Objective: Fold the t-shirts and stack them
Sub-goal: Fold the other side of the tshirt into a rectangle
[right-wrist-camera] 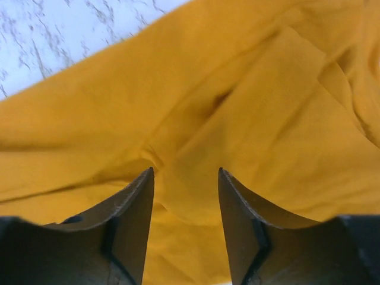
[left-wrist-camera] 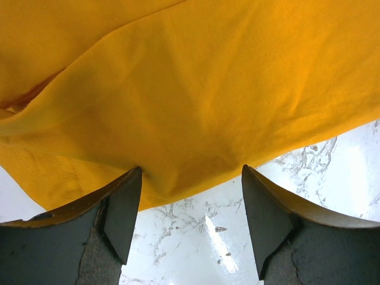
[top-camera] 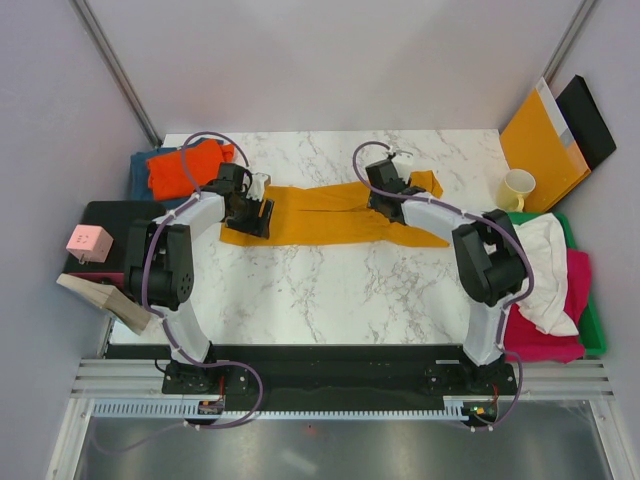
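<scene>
A mustard-yellow t-shirt (top-camera: 320,215) lies folded into a long strip across the marble table. My left gripper (top-camera: 250,215) hovers at its left end, open. In the left wrist view the shirt's edge (left-wrist-camera: 196,101) runs just past my left gripper (left-wrist-camera: 191,172), with bare marble between the fingers. My right gripper (top-camera: 385,200) stands over the strip's right part, open. In the right wrist view a creased fold of the cloth (right-wrist-camera: 237,130) lies under my right gripper (right-wrist-camera: 186,172). An orange t-shirt (top-camera: 183,165) rests folded on a teal-blue one (top-camera: 138,172) at the back left.
A green bin (top-camera: 592,320) at the right holds a white t-shirt (top-camera: 545,270) over a magenta one (top-camera: 550,342). A cream mug (top-camera: 517,188), an orange-brown envelope (top-camera: 540,140) and a black folder (top-camera: 590,118) stand at the back right. A pink box (top-camera: 88,242) sits left.
</scene>
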Controlling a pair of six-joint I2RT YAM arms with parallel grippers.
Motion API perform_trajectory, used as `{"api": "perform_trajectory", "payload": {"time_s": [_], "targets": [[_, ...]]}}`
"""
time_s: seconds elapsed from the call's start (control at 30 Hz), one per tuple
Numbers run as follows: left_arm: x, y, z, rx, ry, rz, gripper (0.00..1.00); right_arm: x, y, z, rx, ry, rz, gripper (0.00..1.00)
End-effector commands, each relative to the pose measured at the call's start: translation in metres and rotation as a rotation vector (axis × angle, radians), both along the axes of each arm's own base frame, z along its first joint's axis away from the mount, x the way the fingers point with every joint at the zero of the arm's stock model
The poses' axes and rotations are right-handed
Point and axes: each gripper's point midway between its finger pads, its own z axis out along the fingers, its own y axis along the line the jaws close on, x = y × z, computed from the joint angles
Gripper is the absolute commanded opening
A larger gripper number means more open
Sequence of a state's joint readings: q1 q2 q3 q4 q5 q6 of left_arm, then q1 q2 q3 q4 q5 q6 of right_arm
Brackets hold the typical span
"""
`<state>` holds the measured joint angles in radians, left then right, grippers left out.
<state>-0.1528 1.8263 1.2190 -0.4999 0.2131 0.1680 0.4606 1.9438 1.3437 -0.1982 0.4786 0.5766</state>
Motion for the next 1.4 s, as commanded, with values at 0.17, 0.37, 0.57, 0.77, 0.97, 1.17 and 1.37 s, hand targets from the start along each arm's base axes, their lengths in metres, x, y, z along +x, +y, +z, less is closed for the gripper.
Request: {"api": "perform_trajectory", "payload": {"time_s": [0.17,0.37,0.57,0.77,0.97,1.17,1.37], "targets": [[0.003,-0.007,0.004,-0.025,-0.014,-0.012,0.75,-0.034,-0.018,0.007,0.041,-0.013,-0.044,0.57],[0.004,-0.007,0.008,-0.024,-0.018,-0.013,0.75,-0.041,-0.016,-0.016,0.066,0.028,-0.050,0.55],[0.002,-0.006,0.007,-0.019,-0.014,-0.014,0.75,-0.042,-0.012,-0.030,0.077,0.048,-0.044,0.47],[0.000,-0.007,0.005,-0.024,-0.003,-0.011,0.75,-0.033,-0.005,-0.036,0.100,0.054,-0.037,0.38],[0.000,-0.007,0.004,-0.017,-0.005,-0.012,0.75,-0.029,0.000,-0.037,0.113,0.054,-0.031,0.27],[0.000,-0.007,0.002,-0.019,0.000,-0.013,0.75,-0.024,-0.002,-0.021,0.109,0.010,-0.033,0.03],[0.000,-0.007,0.000,-0.018,0.006,-0.011,0.75,-0.011,0.003,0.004,0.115,-0.046,-0.020,0.00]]}}
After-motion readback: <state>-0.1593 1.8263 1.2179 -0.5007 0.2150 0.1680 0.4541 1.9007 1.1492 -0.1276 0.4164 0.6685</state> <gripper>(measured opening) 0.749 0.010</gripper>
